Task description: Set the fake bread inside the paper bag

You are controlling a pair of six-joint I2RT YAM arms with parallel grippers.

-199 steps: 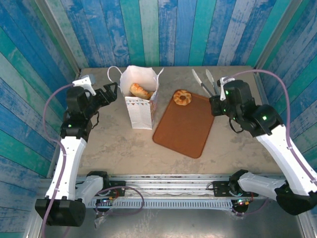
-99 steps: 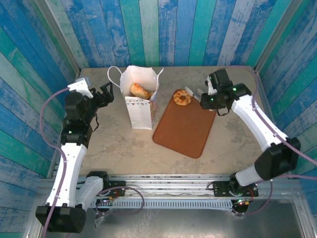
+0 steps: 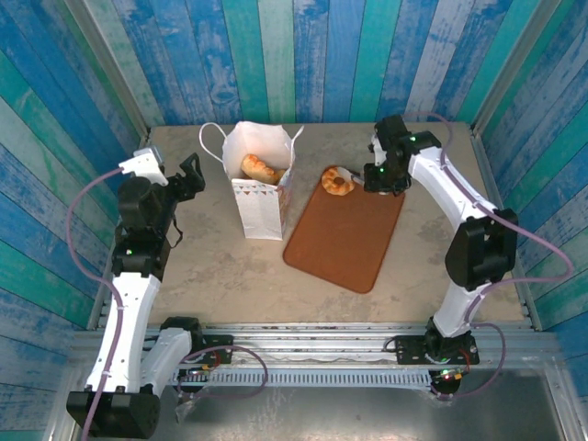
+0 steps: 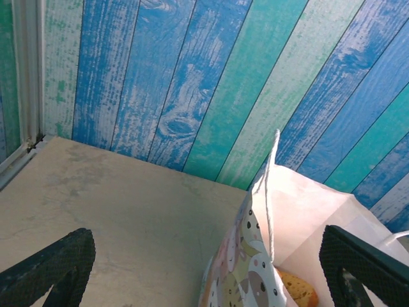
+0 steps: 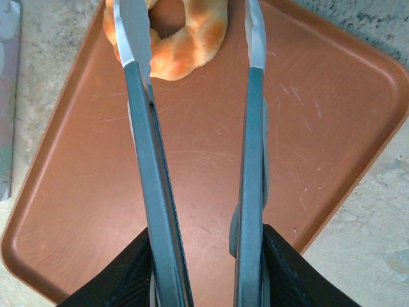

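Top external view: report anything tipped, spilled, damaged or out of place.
Nothing stands out. The paper bag stands upright with a roll inside. The ring-shaped pastry lies at the far corner of the tray, with the tongs straddling it. Nothing is spilled.

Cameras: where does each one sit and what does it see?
Top external: high behind both arms, looking down at table, paper bag, tray.
Left wrist: on left gripper, facing bag and wall; its dark fingers show.
Right wrist: above the tray; right gripper holds tongs over ring pastry.
Shared: bag (top, left); pastry (top, right).
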